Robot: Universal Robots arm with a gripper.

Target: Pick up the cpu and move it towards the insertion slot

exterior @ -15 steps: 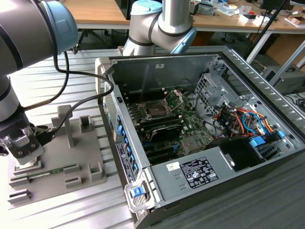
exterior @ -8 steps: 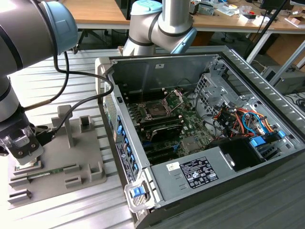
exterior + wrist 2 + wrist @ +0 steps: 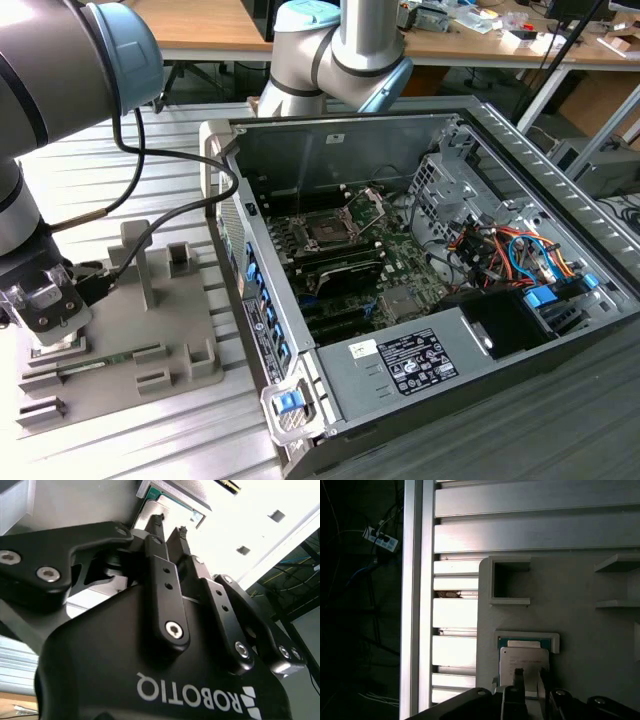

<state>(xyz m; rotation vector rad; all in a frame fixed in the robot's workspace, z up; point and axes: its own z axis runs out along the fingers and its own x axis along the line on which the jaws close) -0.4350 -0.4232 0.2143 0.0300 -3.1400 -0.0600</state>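
Observation:
The cpu (image 3: 524,655) is a silvery square chip with a thin green rim, lying flat in a raised pocket of a grey fixture plate (image 3: 150,330) at the exterior view's left. My gripper (image 3: 530,676) hangs low right over it, its two black fingertips (image 3: 159,521) a narrow gap apart with nothing between them. The fingertips stand over the chip's top, not around its edges. The cpu (image 3: 167,507) also appears just past the gripper (image 3: 170,526). The gripper (image 3: 48,335) is far from the insertion slot (image 3: 326,232), a dark square socket inside the open computer case, with its silver retention plate (image 3: 368,205) hinged up.
A long green memory stick (image 3: 100,360) lies on the fixture plate beside the gripper. The case's tall side wall (image 3: 250,280) stands between the fixture and the motherboard. Cables and a drive cage (image 3: 450,190) crowd the case's right side. A black cable (image 3: 180,215) loops from the arm.

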